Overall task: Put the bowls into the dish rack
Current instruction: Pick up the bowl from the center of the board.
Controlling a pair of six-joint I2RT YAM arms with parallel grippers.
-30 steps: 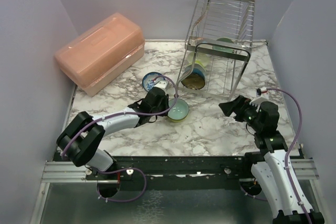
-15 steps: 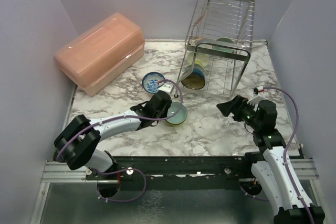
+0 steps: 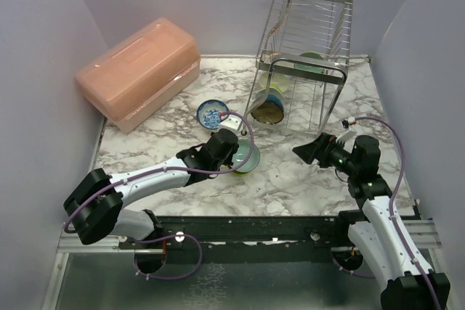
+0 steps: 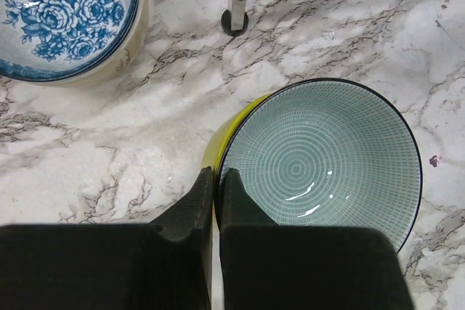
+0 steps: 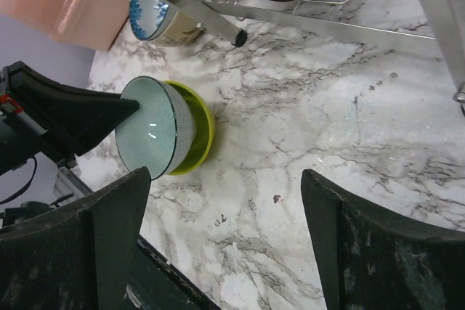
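Nearest the arm bases, the left gripper [image 4: 215, 176] is pinched tight on the rim of the teal bowl in the lime bowl [image 4: 320, 165], one finger outside the teal wall and one inside. The bowl's inside is pale teal with fine ringed lines and a dark edge. In the top view the lime bowl sits on the marble table [image 3: 290, 183] just below the table's middle, at about 6 o'clock. It stands upright.

Out at 3 o'clock from that bowl, the right gripper [image 5: 221, 176] has its jaws spread wide and carries nothing, pointing back toward the lime bowl across bare marble.

At 10 o'clock from the lime bowl, near it but apart, stands the floral bowl [image 3: 211, 113], upright, blue roses on white.

Farther back, at 1 o'clock on the table, rises the dish rack [image 3: 309, 49]. One of its feet [image 4: 235, 23] lands between the lime and floral bowls. Low in the rack a teal bowl [image 3: 269, 107] with a brownish inside leans on edge. A pale yellow bowl [image 3: 280, 81] sits above it and a mint bowl [image 3: 311, 59] deeper in.

At 10 o'clock, the pink box [image 3: 138, 70] lies shut.
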